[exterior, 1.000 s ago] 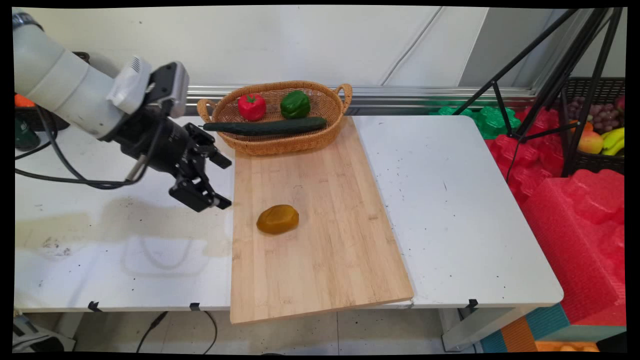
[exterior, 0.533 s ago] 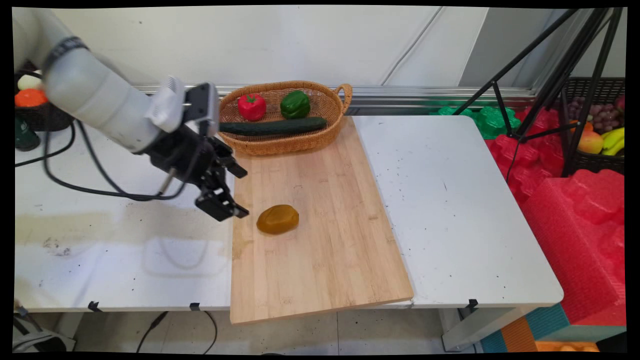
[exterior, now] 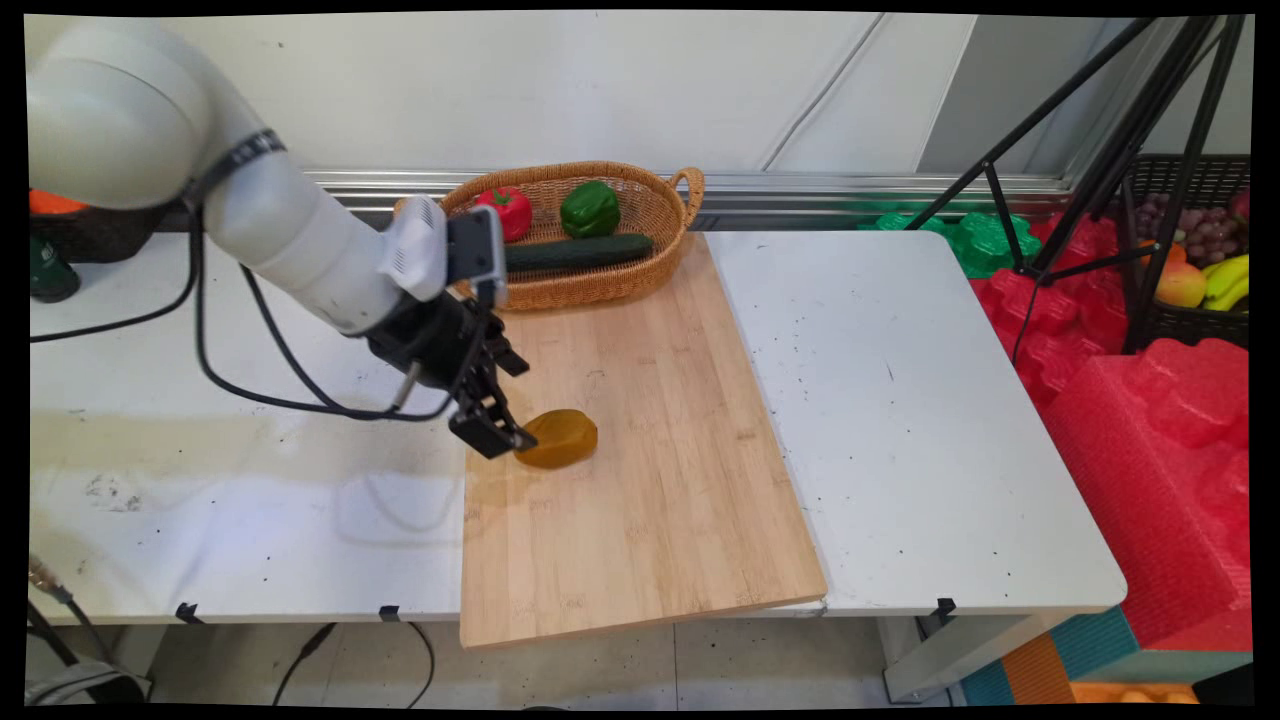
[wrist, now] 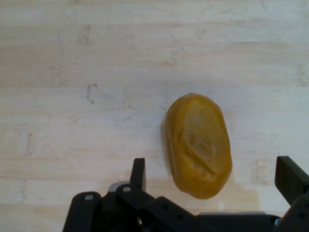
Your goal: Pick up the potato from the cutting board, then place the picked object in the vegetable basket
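On the board's (exterior: pixel 640 480) left half, near its left edge, sits the potato (exterior: pixel 558 438), loose and not lifted. Gripper (wrist: pixel 212 176) hovers over it with fingers spread wide, straddling the potato but gripping nothing. Basket (exterior: pixel 600 285) at the board's far end holds two peppers and a cucumber (exterior: pixel 575 252).

The gripper (exterior: pixel 505 405) has swung right onto the cutting board (exterior: pixel 640 480), reaching the potato (exterior: pixel 560 438) (jaws spread).

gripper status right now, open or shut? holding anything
Gripper: open, holding nothing; its fingers stand either side of the potato on the cutting board, not touching it.
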Robot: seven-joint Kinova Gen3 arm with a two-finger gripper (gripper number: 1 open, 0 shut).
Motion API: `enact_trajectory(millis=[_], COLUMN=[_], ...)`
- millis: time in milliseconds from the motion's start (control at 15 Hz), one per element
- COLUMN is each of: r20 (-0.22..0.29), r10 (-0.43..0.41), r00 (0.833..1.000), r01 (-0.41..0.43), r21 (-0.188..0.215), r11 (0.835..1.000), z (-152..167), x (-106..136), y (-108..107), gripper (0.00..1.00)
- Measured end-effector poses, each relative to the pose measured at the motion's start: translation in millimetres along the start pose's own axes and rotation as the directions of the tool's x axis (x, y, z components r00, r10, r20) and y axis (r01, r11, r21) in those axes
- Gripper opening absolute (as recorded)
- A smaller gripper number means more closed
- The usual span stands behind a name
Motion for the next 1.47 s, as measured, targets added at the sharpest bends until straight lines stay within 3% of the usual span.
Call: enact_trajectory(millis=[600,1000,1067,1467], r20=[0.039,0.049,0.049,0.04], r10=[-0.027,-0.04,-0.042,-0.038], r00=[0.999,0.998,0.998,0.998], r01=[0.028,0.04,0.042,0.037], r21=[-0.012,-0.003,-0.001,0.025], r11=[1.0,0.999,0.999,0.999], z=[52.3,69.1,70.6,64.6], x=[5.6,6.5,6.4,4.6], y=[3.6,5.9,6.4,8.4], gripper=[1.0,1.0,0.0,0.0])
